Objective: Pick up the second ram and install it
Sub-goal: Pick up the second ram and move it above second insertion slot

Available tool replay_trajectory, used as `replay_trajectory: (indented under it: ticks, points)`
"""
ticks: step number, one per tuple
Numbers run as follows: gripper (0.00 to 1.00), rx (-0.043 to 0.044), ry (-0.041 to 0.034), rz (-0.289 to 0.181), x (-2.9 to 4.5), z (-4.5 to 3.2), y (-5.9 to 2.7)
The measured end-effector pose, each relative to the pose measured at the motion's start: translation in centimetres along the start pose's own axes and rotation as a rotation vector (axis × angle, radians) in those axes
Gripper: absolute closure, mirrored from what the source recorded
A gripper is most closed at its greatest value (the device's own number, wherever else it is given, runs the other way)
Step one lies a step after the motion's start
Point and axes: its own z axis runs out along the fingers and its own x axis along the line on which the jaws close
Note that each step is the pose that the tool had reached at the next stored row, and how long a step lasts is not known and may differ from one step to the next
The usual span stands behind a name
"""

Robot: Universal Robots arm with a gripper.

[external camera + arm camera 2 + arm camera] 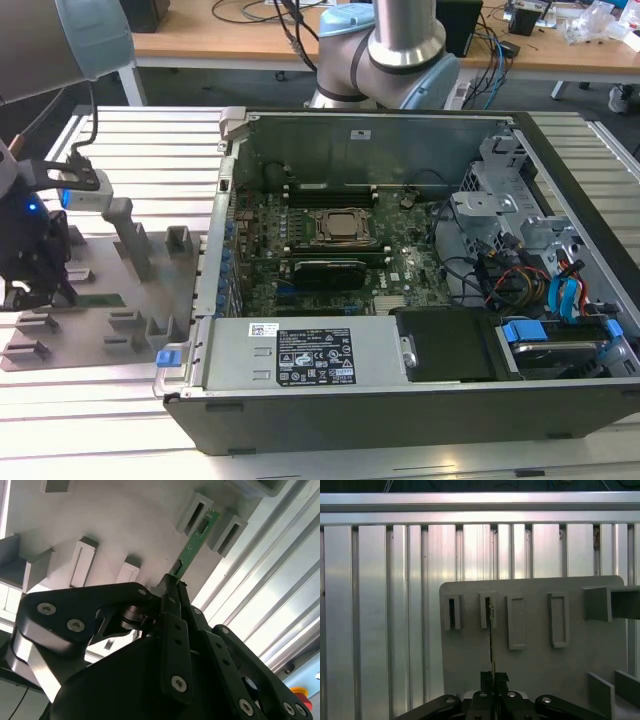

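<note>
Mid pick-up: clamping the near end of the second ram [196,540] in the gripper [172,584], far end seemingly between tray blocks [184,520] ahead. Calls for straight, untilted handling.

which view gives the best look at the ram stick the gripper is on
The second wrist view: the ram stick shows its green face and dark chips, with one end clamped in the gripper. The first wrist view shows it edge-on, as a thin line. The exterior view shows a short green strip on the grey tray.
</note>
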Motion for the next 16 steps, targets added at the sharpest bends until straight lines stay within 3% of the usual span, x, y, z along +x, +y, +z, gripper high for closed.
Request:
replay_trajectory:
  ticks: [4, 10, 13, 16]
  points:
    - [0.87, 0.0, 0.0, 0.0, 0.0, -0.48, 0.0]
    - [0.87, -0.0001, 0.0, 0.0, 0.0, -2.2, 0.01]
    - [0.87, 0.0, 0.0, 0.0, 0.0, -2.69, 0.0]
    - [0.87, 0.0, 0.0, 0.0, 0.0, -3.85, 0.0]
